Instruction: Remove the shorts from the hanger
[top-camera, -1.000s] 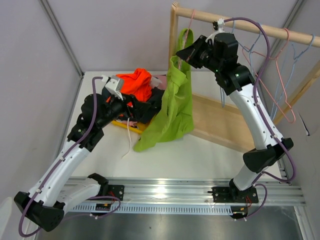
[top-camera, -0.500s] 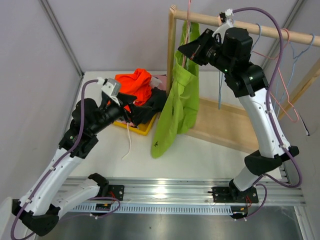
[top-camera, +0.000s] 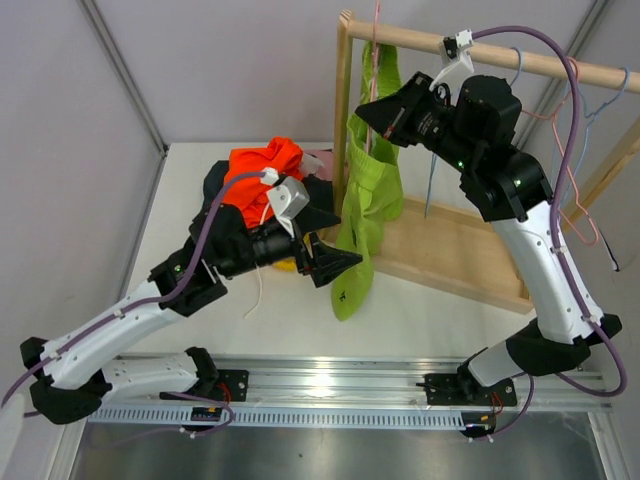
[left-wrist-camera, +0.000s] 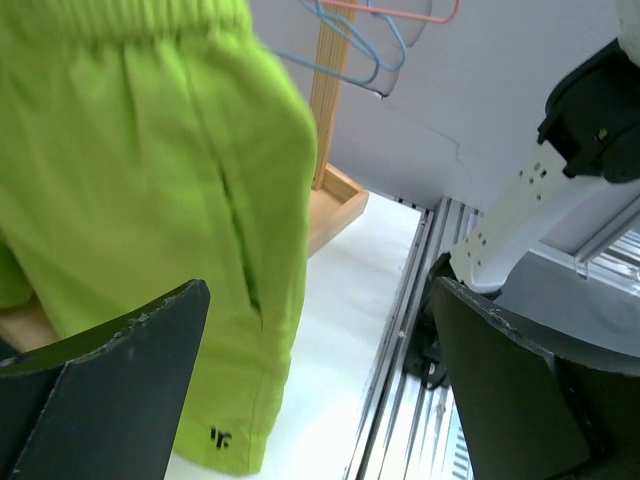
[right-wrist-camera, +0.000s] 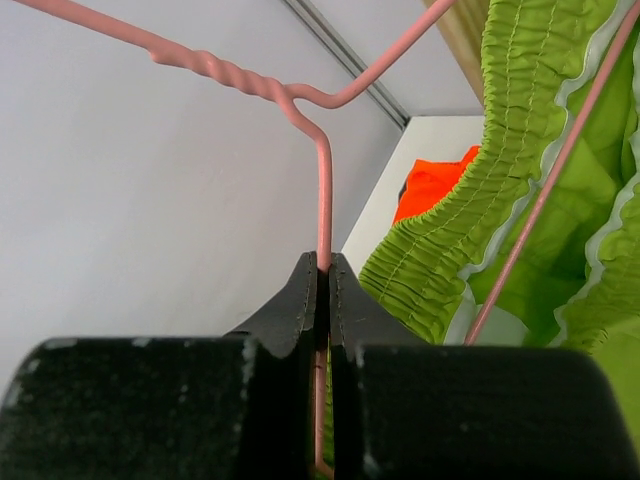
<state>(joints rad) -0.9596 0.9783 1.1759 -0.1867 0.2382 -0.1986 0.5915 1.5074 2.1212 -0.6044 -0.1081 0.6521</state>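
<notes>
- Left gripper (top-camera: 335, 260) gapes wide and empty beside the hem of the green shorts (top-camera: 372, 195), probably ready to tug them down.
- Right gripper (right-wrist-camera: 322, 275) is pinched on the pink hanger (right-wrist-camera: 323, 190), lifting it so the shorts hang free.
- Behind, orange shorts (top-camera: 262, 165) top a heap; its yellow container is partly hidden.

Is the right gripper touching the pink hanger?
Touching. The right wrist view shows the right gripper shut on the pink hanger, its wire pinched between the jaws.
</notes>
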